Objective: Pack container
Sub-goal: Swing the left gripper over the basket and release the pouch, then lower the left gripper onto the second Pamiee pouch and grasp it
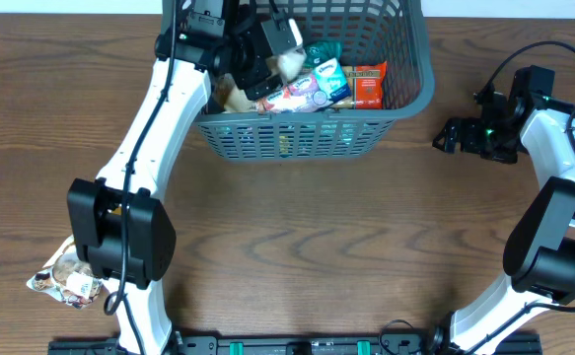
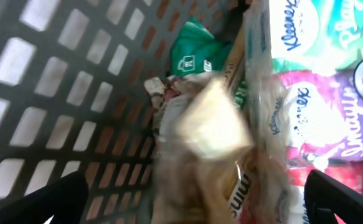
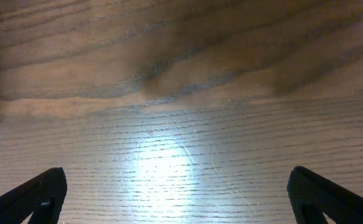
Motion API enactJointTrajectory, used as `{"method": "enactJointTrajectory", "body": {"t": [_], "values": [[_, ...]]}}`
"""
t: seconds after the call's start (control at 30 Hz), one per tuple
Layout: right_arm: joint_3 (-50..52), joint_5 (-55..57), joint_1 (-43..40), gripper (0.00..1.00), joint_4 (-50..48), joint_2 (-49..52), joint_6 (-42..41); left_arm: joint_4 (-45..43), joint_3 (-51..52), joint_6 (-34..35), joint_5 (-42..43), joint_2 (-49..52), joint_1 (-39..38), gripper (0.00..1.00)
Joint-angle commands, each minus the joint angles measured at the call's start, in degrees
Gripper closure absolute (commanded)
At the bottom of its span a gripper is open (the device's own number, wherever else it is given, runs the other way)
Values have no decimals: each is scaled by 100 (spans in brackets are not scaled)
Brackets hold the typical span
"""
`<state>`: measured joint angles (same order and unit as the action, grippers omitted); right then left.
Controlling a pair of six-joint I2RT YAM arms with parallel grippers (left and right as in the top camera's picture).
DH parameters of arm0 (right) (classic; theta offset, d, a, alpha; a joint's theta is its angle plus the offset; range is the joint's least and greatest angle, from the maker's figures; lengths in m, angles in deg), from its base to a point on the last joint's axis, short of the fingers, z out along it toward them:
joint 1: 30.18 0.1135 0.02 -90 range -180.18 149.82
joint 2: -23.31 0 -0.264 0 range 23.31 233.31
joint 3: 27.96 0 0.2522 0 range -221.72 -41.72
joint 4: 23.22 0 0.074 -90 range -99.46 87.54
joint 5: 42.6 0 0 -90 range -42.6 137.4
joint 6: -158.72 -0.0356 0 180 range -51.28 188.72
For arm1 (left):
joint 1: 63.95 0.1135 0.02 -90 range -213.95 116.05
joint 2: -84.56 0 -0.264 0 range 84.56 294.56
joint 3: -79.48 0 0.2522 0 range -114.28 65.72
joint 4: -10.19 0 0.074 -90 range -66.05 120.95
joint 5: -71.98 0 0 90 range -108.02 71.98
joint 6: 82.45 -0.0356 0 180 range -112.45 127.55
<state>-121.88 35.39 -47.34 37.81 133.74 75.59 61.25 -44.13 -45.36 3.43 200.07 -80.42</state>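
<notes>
Wood-grain table [image 1: 297, 256] underneath everything. Well away from left gripper [image 1: 267, 61], back beside its arm's base: loose crumpled snack packet [image 1: 65, 279], flat on the wood.

Left gripper reaching down inside container [image 1: 297, 138], fingers [image 2: 50, 202] spread wide, gripping nothing. Blurred pale packet [image 2: 209, 118] below the gap, clear of both tips.

Container directly around and beneath this gripper: large, dark grey plastic, rectangular, slotted lattice walls, thick rim. Wood visible through the slots.

Heaped under the tool: green packet [image 2: 197, 56], white tissue pack [image 2: 306, 25], pink tissue pack [image 2: 321, 118]. Orange packet [image 1: 368, 85] further to its right.

Well right of container, apart from it: right gripper [image 1: 450, 136]. Fingers [image 3: 32, 193] spread wide, nothing between, only bare wood beneath.
</notes>
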Motion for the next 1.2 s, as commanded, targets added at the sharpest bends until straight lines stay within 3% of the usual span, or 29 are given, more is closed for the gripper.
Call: {"method": "enactJointTrajectory", "body": {"t": [0.0, 0.27, 0.4, 0.53, 0.8, 1.0, 1.17], "values": [[28, -48, 37, 1, -9, 59, 96, 9, -28, 498, -363, -730, -4, 1], [28, -48, 39, 1, -9, 59, 157, 647, -28, 1497, -1410, -2105, 205, 2], [28, -48, 37, 1, 22, 59, 157, 1827, -28, 1926, -1458, -2708, 498, 1], [28, -48, 39, 1, 42, 59, 155, 2973, -28, 2839, -1864, -3174, 879, 1], [28, -48, 39, 1, 59, 59, 155, 5215, 94, 3075, -1917, -3397, 1436, 1], [28, -48, 39, 1, 188, 59, 153, 5239, 1064, 3580, -1897, -3908, 1563, 1], [28, -46, 39, 1, 319, 59, 155, 4889, 2439, 3978, -1899, -5158, 1582, 1]]}}
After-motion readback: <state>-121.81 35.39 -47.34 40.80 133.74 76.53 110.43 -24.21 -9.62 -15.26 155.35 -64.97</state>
